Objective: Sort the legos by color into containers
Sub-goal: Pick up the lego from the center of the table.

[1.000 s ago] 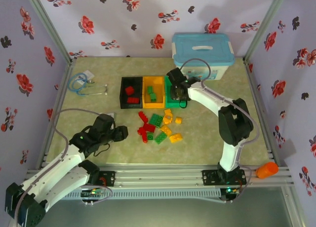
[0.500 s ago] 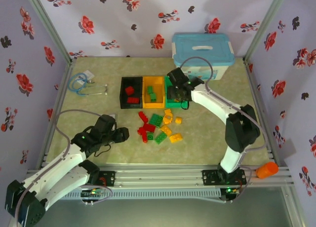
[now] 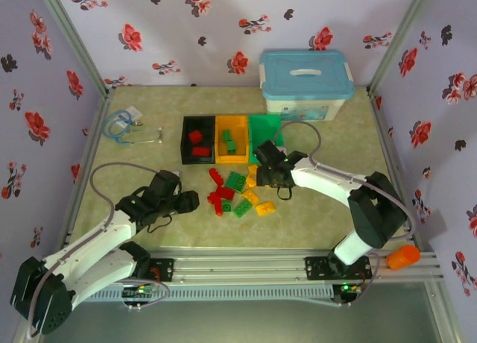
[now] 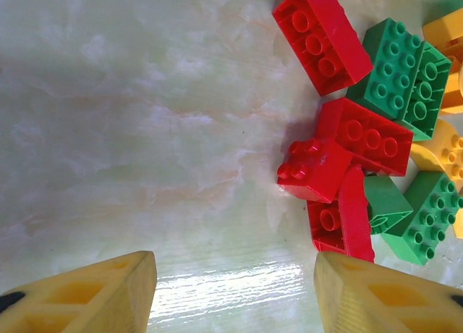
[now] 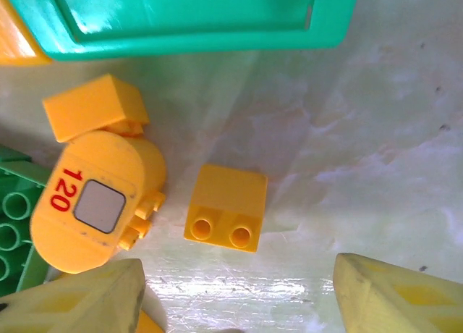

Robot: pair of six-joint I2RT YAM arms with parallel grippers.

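The right fingers (image 5: 72, 297) stand open and empty on the near side of the green bin (image 5: 181, 14). A small yellow brick (image 5: 226, 206) lies on the counter (image 5: 376, 130) just ahead of their gap. The loose legos (image 3: 238, 190) are heaped near that bin too. The left fingers (image 4: 79, 293), open and empty, hover farther to its near left, facing red bricks (image 4: 347, 137).

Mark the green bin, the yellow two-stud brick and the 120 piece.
green bin (image 5: 195, 14), right wrist view, side wall
yellow two-stud brick (image 5: 226, 201), right wrist view, smooth face
120 piece (image 5: 94, 203), right wrist view, grey sticker
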